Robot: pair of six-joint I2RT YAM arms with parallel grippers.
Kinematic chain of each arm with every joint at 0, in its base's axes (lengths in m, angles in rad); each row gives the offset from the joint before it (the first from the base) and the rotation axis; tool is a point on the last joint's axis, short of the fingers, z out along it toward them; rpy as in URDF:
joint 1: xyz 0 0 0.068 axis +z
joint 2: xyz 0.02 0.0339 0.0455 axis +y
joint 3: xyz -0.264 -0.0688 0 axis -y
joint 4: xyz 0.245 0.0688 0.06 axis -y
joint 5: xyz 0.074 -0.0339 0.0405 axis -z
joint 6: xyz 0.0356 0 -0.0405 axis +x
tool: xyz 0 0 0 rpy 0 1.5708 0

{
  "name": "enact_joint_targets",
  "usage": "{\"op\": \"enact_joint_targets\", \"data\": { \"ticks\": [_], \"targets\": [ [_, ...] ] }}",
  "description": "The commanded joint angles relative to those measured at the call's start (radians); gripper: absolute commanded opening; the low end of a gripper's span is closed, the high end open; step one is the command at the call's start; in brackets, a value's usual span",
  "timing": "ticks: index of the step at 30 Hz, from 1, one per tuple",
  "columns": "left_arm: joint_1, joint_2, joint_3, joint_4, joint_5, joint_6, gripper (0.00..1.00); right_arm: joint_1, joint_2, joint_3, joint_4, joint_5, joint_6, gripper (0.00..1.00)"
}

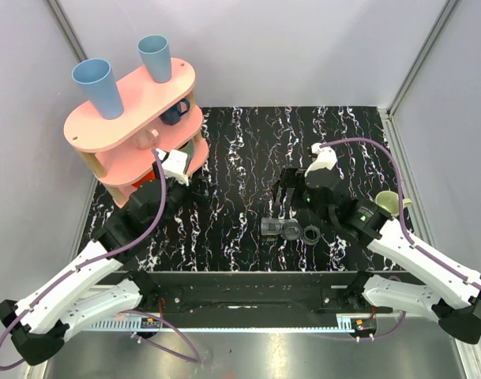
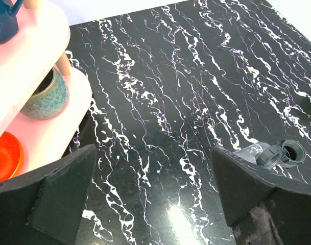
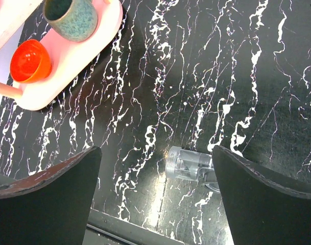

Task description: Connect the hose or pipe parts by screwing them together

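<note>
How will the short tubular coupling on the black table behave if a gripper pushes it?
The coupling lies on its round side, so it would probably roll. It looks like rigid plastic, likely stiff and light. The table looks glossy, so it may also slide.

So the right gripper (image 3: 156, 153) has its 2 dark fingers (image 3: 53, 199) filling the bottom corners, spread wide with nothing held between them. The table (image 3: 196, 61) is black marble with white veins all over. Low in the middle lies a short tubular coupling (image 3: 188, 164) on its side, its right end tucked behind the right-hand finger. Upper left there's a pink shelf (image 3: 78, 56) with a speckled teal cup (image 3: 71, 18) at the top edge and an orange bowl (image 3: 28, 60) just left of it.
</note>
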Motion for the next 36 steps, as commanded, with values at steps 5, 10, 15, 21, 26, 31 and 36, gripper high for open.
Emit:
{"op": "enact_joint_targets", "data": {
  "ticks": [5, 10, 15, 21, 26, 31, 36],
  "targets": [
    [-0.009, 0.001, 0.004, 0.05, -0.072, 0.048, 0.99, 0.002, 0.013, -0.025, 0.034, 0.06, 0.014, 1.0],
    [-0.01, -0.02, 0.002, 0.047, -0.126, 0.059, 0.98, 0.0, 0.049, -0.079, 0.024, 0.091, 0.034, 1.0],
    [-0.015, -0.065, -0.013, 0.059, -0.209, 0.06, 0.97, 0.002, 0.178, -0.062, -0.056, 0.093, 0.003, 0.99],
    [-0.015, -0.083, -0.029, 0.081, -0.216, 0.059, 0.97, 0.002, 0.341, -0.022, -0.059, -0.036, -0.083, 0.98],
    [-0.015, -0.074, -0.027, 0.078, -0.244, 0.063, 0.97, 0.002, 0.448, -0.02, -0.027, -0.217, -0.182, 0.97],
    [-0.015, -0.082, -0.032, 0.081, -0.247, 0.065, 0.98, 0.002, 0.51, 0.001, -0.027, -0.216, -0.223, 0.97],
    [-0.017, -0.076, -0.032, 0.082, -0.236, 0.062, 0.98, 0.002, 0.568, 0.021, -0.053, -0.19, -0.238, 0.94]
  ]
}}
